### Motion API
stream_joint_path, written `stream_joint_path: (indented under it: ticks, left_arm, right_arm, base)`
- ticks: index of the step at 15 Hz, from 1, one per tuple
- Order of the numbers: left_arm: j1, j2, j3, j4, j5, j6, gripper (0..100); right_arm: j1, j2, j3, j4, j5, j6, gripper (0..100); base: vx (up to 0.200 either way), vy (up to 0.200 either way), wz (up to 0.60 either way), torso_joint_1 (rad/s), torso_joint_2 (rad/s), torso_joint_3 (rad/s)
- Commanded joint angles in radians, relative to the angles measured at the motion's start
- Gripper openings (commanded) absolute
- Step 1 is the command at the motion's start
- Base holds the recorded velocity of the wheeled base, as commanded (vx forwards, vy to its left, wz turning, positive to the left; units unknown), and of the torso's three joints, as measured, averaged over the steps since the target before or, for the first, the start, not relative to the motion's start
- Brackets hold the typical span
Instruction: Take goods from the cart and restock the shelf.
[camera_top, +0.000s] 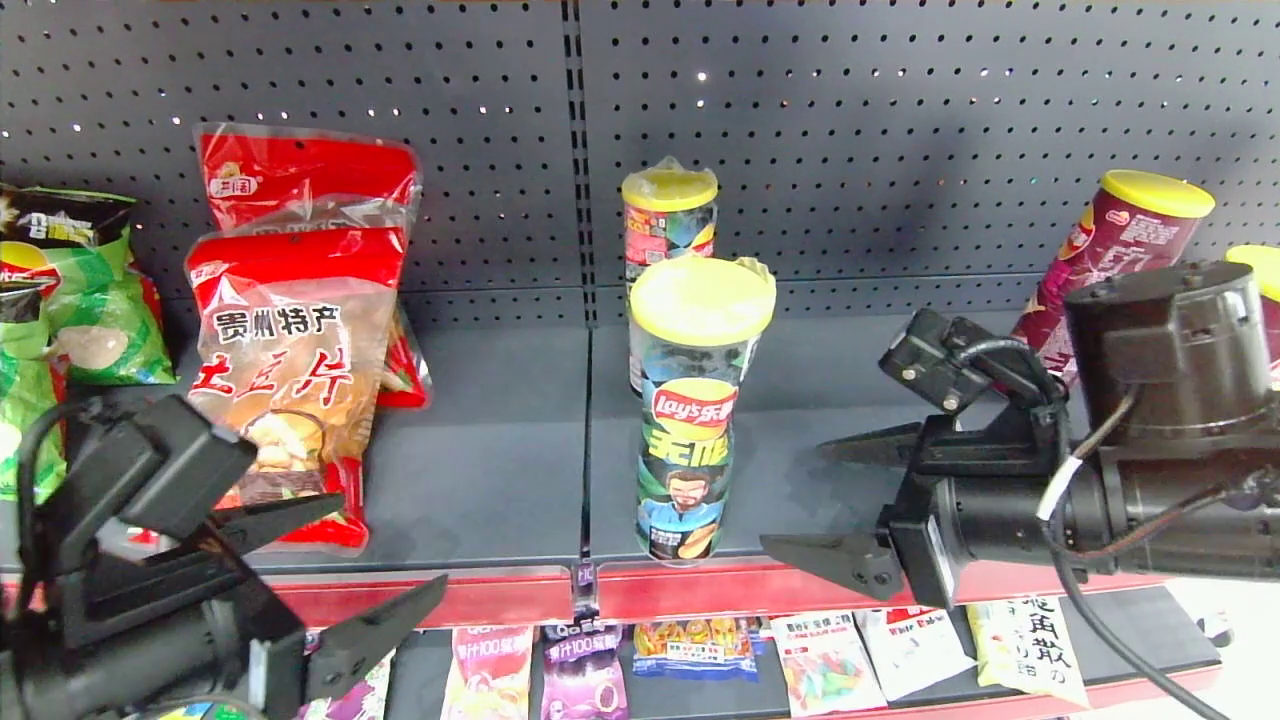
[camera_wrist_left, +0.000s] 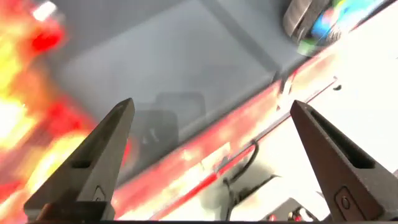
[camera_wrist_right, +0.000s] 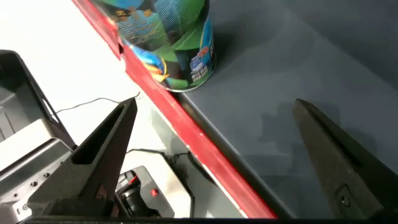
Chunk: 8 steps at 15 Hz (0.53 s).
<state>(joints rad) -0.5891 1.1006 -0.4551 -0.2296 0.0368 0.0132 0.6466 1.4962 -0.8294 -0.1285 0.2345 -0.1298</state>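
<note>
At the front of the shelf (camera_top: 480, 470) we see the main hazard: the tall chip canister (camera_top: 695, 410) stands upright right by the red lip (camera_top: 480, 597), and such a narrow can (yellow lid on top, little footing below) would likely topple off if nudged. Our right gripper (camera_top: 795, 498) hangs just beside it on its right, fingers spread wide and holding nothing, apart from the can; any sideways swing toward it could knock it. Our left gripper (camera_top: 388, 542), likewise spread and empty, sits lower and well to the can's left, near the red snack bag (camera_top: 290, 370), which it could snag.
</note>
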Motion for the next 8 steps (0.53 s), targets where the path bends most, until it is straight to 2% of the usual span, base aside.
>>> stream_joint_path:
  ticks: [1, 3, 8]
  left_arm:
    - [0.032, -0.214, -0.010, 0.121, 0.003, -0.001, 100]
    - [0.052, -0.269, -0.008, 0.180, 0.002, -0.001, 100]
    - [0.055, -0.281, -0.019, 0.193, 0.003, -0.001, 100]
  right_arm:
    - [0.005, 0.050, -0.008, 0.001, 0.000, -0.001, 100]
    - [-0.001, 0.067, -0.010, 0.000, -0.001, -0.001, 100]
    - [-0.042, 0.084, -0.024, 0.001, -0.064, -0.001, 100]
  base:
    - [0.000, 0.000, 0.00, 0.000, 0.00, 0.000]
    - [0.000, 0.000, 0.00, 0.000, 0.00, 0.000]
    - [0.000, 0.000, 0.00, 0.000, 0.00, 0.000]
